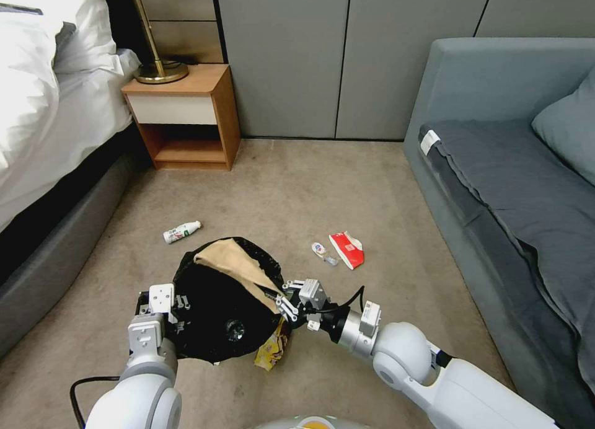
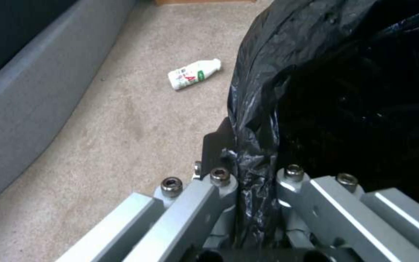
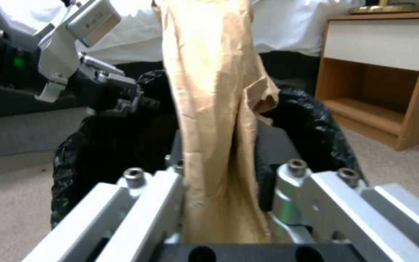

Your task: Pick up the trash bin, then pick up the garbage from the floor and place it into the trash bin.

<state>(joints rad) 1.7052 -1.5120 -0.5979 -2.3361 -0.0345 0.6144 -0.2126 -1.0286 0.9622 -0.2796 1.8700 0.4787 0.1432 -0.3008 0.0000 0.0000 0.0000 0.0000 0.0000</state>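
Right hand (image 1: 277, 297) opening around brown paper bag (image 1: 230, 261) over trash bin (image 1: 223, 320), bottle label unreadable

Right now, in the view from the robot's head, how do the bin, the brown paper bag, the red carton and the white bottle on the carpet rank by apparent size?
1. Round trash bin lined with a glossy black bag
2. Flattened brown paper bag, over the bin in the right claw
3. Red carton
4. White plastic bottle

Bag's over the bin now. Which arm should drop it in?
Right. The right gripper is opening around the brown paper bag, which lies across the trash bin opening. The left gripper is shut on the bin's rim, holding it.
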